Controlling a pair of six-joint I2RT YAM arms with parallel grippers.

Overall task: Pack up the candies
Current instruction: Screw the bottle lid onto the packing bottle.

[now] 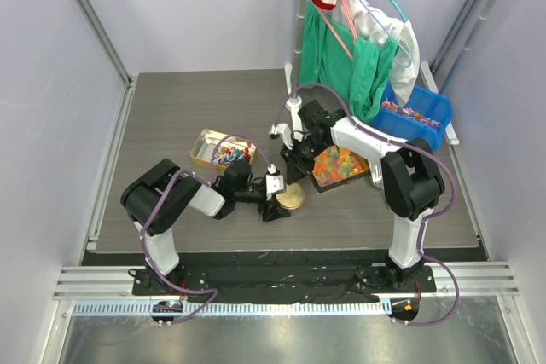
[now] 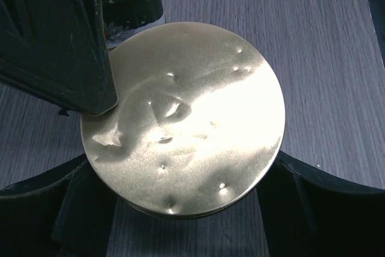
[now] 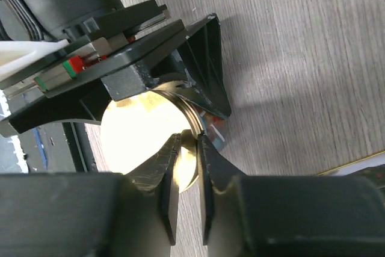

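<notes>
The left gripper [image 2: 186,212] hugs the round tin [image 1: 293,199] with wide jaws. The right gripper [image 3: 189,142] is closing its narrow jaws at the gold lid's edge. Many candies [image 1: 224,156] sit in the gold tray [image 1: 198,144] near the middle of the table [image 1: 171,108], so the packing is not done yet.

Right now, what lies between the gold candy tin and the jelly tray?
Top view: the right gripper, between the gold tin and jelly tray, closing at the edge of a round gold lid that the left gripper grips.
</notes>
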